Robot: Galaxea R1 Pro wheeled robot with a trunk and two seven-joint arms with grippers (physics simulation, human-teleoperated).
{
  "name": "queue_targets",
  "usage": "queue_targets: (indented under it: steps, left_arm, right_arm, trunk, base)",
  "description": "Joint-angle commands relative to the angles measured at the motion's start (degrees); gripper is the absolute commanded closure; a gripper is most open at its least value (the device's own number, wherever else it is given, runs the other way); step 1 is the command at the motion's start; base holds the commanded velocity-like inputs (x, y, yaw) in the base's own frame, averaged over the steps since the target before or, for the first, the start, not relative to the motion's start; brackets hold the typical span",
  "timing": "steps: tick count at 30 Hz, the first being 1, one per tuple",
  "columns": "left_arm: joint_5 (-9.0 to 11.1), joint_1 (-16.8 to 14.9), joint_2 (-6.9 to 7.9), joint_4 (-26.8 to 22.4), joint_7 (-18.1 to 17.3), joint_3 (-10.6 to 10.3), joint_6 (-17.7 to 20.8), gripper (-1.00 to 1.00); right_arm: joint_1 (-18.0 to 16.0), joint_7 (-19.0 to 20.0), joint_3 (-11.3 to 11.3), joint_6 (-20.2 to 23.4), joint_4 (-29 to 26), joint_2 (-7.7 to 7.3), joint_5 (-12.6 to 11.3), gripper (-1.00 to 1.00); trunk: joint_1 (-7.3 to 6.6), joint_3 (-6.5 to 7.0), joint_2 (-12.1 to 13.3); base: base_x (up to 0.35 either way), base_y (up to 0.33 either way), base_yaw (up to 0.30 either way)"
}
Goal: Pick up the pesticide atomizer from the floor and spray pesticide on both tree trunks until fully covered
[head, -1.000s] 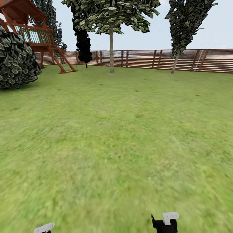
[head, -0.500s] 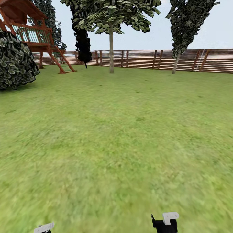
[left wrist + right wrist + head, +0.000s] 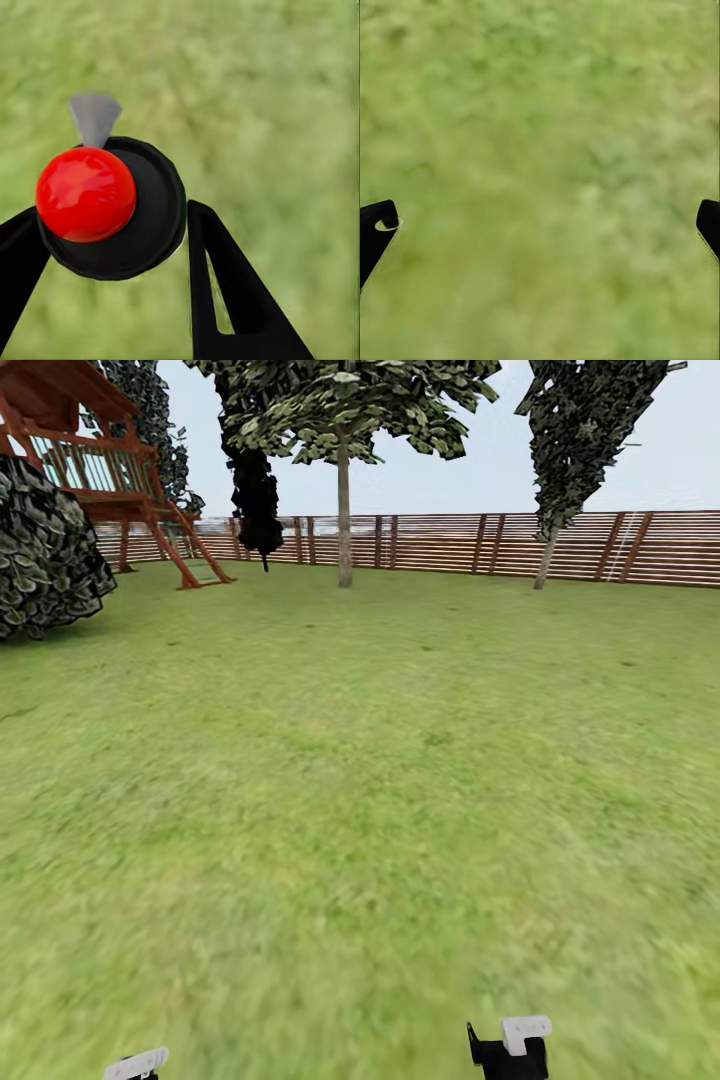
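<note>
Left gripper (image 3: 112, 247) is clamped on the pesticide atomizer (image 3: 112, 206), its red knob on top and grey nozzle pointing forward. Right gripper (image 3: 540, 225) hangs spread wide over bare grass. Far ahead, several tree trunks stand before the fence (image 3: 450, 542), a wooden playhouse (image 3: 90, 460) far left.

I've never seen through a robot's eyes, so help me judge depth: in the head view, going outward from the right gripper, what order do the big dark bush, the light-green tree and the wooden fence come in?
From the right gripper:
1. Dark bush, far left on the lawn.
2. Light-green tree, centre, just before the fence.
3. Wooden fence, across the back.
</note>
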Motion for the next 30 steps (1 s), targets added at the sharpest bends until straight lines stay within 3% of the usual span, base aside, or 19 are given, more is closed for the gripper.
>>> queue_targets:
  steps: [1,30]
  left_arm:
    - [-0.07,-0.04,0.00,0.05,-0.01,0.30,-0.18,1.00]
    - [-0.11,-0.04,0.01,0.05,-0.01,0.31,-0.18,1.00]
  right_arm:
    - [-0.02,-0.29,0.50,-0.09,-0.01,0.00,-0.24,-1.00]
    - [-0.02,-0.23,0.50,-0.09,-0.01,-0.04,-0.23,-1.00]
  trunk:
    - [0.03,-0.05,-0.02]
    - [0.03,-0.05,-0.02]
  base:
    - [0.340,0.000,0.000]
    - [0.340,0.000,0.000]
